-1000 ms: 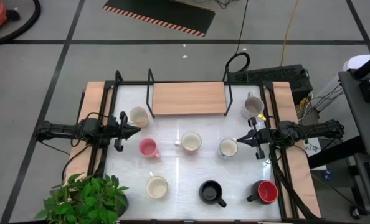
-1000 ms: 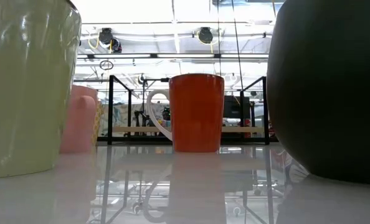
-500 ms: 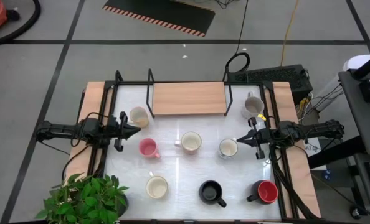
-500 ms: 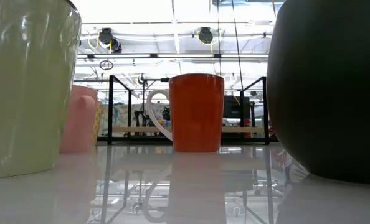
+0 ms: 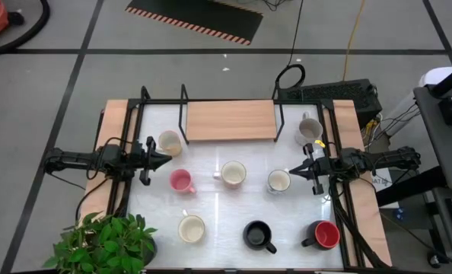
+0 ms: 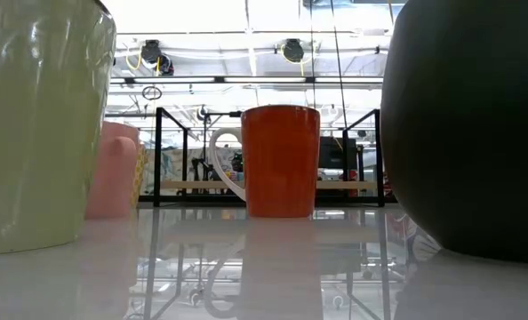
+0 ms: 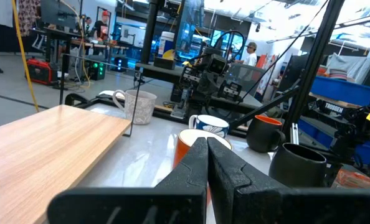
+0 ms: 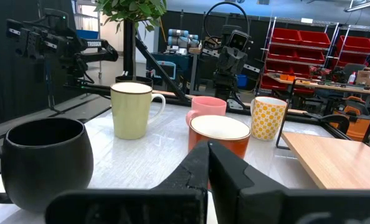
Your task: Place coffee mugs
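Open tabletop (image 5: 211, 199) lies between the middle and front mug rows; the wooden shelf (image 5: 231, 119) blocks the back, the potted plant (image 5: 104, 242) apparently crowds one front corner.

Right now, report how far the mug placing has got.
Done: nothing visible; the wooden shelf is bare. In hand: nothing; left gripper and right gripper are shut and empty at the table's sides. Left: all eight mugs, from the pink mug to the black mug, sit on the table.
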Action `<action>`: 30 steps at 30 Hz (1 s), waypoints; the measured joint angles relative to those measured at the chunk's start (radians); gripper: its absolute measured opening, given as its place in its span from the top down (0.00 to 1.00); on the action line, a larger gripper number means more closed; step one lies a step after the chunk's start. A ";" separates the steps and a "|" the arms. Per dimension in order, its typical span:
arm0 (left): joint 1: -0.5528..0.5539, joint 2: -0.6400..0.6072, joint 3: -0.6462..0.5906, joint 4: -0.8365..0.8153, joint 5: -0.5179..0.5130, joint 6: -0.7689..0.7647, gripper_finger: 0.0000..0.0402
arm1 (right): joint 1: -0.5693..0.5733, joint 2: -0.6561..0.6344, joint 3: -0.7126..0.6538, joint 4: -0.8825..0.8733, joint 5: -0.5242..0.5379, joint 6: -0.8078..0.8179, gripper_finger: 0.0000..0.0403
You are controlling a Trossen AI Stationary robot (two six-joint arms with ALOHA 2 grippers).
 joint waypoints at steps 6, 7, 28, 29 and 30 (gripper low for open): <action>0.000 0.000 0.000 0.000 0.000 0.000 1.00 | 0.000 0.000 0.000 0.000 0.000 0.000 1.00; 0.000 0.000 0.000 0.000 0.000 0.000 1.00 | 0.000 0.000 0.000 0.000 0.000 0.000 1.00; 0.000 0.000 0.000 0.000 0.000 0.000 1.00 | 0.000 0.000 0.000 0.000 0.000 -0.006 1.00; 0.000 0.000 0.000 0.000 0.000 0.000 1.00 | 0.000 0.000 0.000 0.003 0.003 -0.029 1.00; 0.000 0.000 0.000 0.000 0.000 0.000 1.00 | 0.000 0.000 0.000 0.007 0.006 -0.061 1.00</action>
